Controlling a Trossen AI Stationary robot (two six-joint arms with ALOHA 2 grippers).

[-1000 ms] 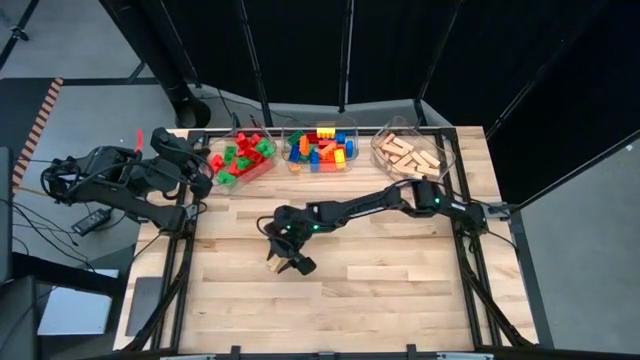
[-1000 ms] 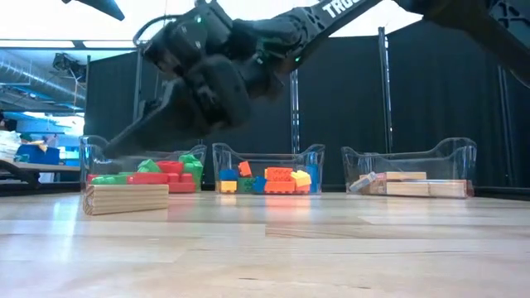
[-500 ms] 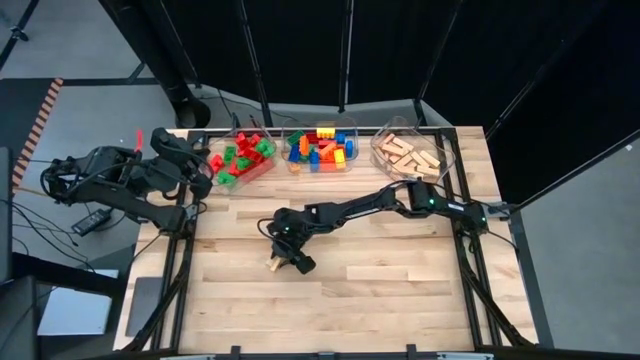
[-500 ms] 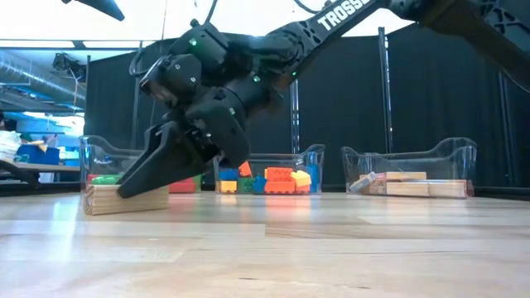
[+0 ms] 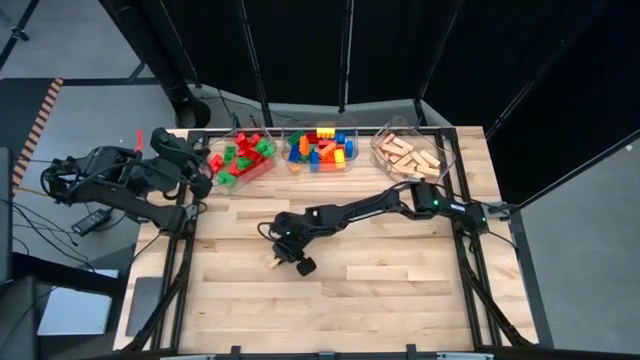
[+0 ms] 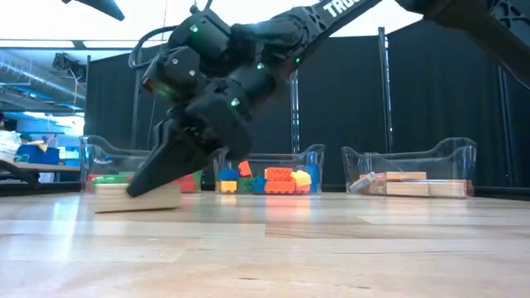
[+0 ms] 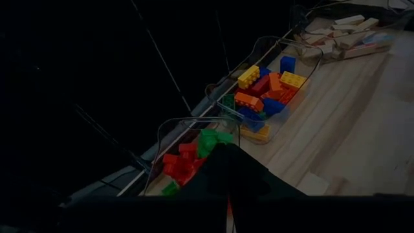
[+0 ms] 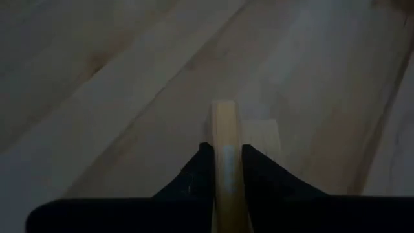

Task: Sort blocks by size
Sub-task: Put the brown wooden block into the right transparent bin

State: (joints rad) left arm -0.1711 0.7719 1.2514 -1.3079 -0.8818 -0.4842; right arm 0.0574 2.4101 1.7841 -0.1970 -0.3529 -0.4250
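Lowered since a second ago, the right hand [image 5: 279,262] now pinches a tan wooden bar [image 6: 137,197] — the bar lies on the surface [image 5: 380,280], well apart from the bins [image 5: 411,150]. Left hand [image 5: 205,168] rests closed beside the red-and-green bin.

Light butcher-block wooden table top [image 5: 380,290], lower centre of high view, set in a black metal frame [image 5: 476,285]. Three clear plastic bins in a row along the table's upper edge: left [image 5: 222,140], middle [image 5: 349,131], right [image 5: 450,150]. Black curtain backdrop [image 5: 400,50] across top. Small black remote-like device [image 5: 91,222] on grey floor, left side.
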